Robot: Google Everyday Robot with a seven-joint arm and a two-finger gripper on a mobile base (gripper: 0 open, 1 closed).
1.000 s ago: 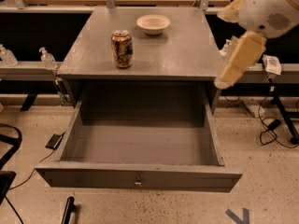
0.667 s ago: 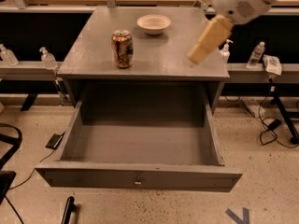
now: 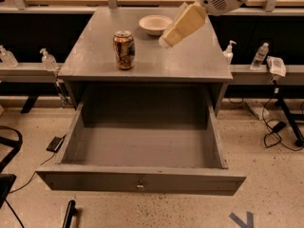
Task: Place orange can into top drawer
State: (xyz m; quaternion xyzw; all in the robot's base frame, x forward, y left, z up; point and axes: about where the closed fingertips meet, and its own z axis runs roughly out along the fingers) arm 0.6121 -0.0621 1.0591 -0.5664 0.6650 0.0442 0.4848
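The orange can (image 3: pixel 124 50) stands upright on the grey cabinet top (image 3: pixel 190 61), near its front left. The top drawer (image 3: pixel 142 182) is pulled fully out below, empty inside, with a small knob on its front panel. My gripper (image 3: pixel 166 39) hangs from the upper right on a white arm. It is above the cabinet top, to the right of the can and apart from it, just in front of the cream bowl (image 3: pixel 155 24).
The cream bowl sits at the back centre of the cabinet top. Shelves on both sides hold small bottles (image 3: pixel 49 59) (image 3: pixel 259 56). Cables (image 3: pixel 278 127) lie on the floor at right. A chair part (image 3: pixel 7 151) is at the left edge.
The arm has swung leftward across the cabinet top, from beyond its right edge to a spot close to the can and bowl. The can and drawer have not moved.
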